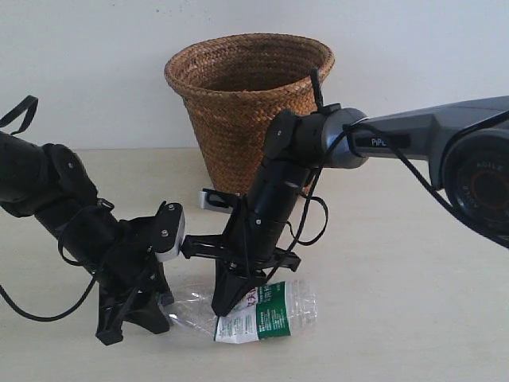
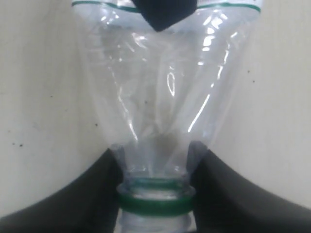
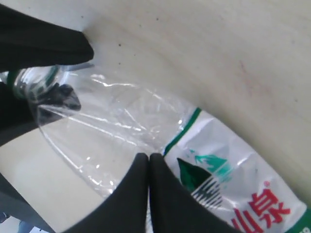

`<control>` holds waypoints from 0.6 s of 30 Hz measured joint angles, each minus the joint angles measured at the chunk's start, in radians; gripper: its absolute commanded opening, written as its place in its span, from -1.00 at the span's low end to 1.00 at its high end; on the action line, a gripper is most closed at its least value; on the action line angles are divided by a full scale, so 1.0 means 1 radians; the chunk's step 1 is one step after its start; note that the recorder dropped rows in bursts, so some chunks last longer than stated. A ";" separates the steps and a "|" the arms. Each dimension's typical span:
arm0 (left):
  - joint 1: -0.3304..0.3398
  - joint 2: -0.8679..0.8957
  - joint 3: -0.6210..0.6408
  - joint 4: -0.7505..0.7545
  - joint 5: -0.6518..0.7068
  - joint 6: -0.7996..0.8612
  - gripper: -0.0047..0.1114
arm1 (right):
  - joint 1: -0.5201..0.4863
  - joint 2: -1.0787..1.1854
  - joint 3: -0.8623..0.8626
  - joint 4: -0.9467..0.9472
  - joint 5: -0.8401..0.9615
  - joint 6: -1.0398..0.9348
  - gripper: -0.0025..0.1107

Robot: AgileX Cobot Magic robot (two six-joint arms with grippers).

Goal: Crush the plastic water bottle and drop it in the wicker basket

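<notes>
While the plastic water bottle (image 1: 266,314) lies on the desk (image 1: 413,318) near the wicker basket (image 1: 238,103), left jaws grip its neck and right jaws rest shut against its middle. The smooth plastic could slip out when lifted.

1 bottle (image 1: 274,317), 1 basket (image 1: 238,111), 2 pincers (image 1: 132,325) (image 1: 227,305)

Beige table (image 1: 413,302), plastic water bottle (image 1: 274,314), wicker basket (image 1: 238,103)
</notes>
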 measured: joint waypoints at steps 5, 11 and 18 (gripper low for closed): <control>0.000 0.000 0.000 0.000 0.002 -0.004 -0.84 | -0.006 0.001 0.000 0.009 0.008 -0.008 -0.96; 0.000 0.000 0.000 -0.002 0.004 -0.004 -0.84 | -0.009 -0.046 0.014 0.017 0.008 -0.150 -0.96; 0.000 0.000 0.000 -0.014 0.004 -0.014 -0.84 | -0.009 -0.150 0.031 -0.095 -0.015 -0.210 -0.96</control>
